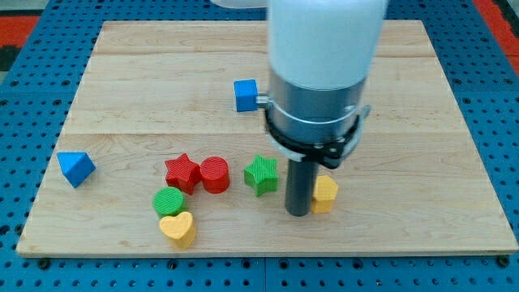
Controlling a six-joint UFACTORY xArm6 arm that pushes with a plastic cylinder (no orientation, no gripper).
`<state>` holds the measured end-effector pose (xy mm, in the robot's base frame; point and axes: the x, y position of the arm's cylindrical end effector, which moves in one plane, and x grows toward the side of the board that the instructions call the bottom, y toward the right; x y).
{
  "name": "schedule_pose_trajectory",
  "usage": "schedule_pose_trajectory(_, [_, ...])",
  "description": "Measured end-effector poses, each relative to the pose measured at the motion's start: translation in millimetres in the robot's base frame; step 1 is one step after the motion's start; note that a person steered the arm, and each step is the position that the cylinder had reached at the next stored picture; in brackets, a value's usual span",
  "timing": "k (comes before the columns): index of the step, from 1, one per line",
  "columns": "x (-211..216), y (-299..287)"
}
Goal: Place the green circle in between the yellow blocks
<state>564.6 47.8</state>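
Note:
The green circle (169, 200) lies near the view's bottom left, touching the yellow heart (178, 229) just below it. The second yellow block (326, 193), roughly hexagonal, lies at the view's lower right of centre. My tip (298, 211) stands on the board right against that yellow block's left side, far to the right of the green circle. A green star (261, 173) lies between the green circle and my tip.
A red star (182, 172) and a red cylinder (215, 174) sit side by side just above the green circle. A blue cube (246, 95) lies at the upper middle. A blue triangle (75, 168) lies at the left edge of the wooden board (422, 122).

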Motion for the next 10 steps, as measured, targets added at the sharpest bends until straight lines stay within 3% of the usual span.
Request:
schedule_pose_trajectory(1, [9,-12])
schedule_pose_trajectory(2, [54,-42])
schedule_pose_trajectory(4, [53,-73])
schedule_pose_trajectory(6, [54,-254])
schedule_pose_trajectory(7, [53,-305])
schedule_pose_trajectory(8, [47,-325])
schedule_pose_trajectory(10, [-18,-239])
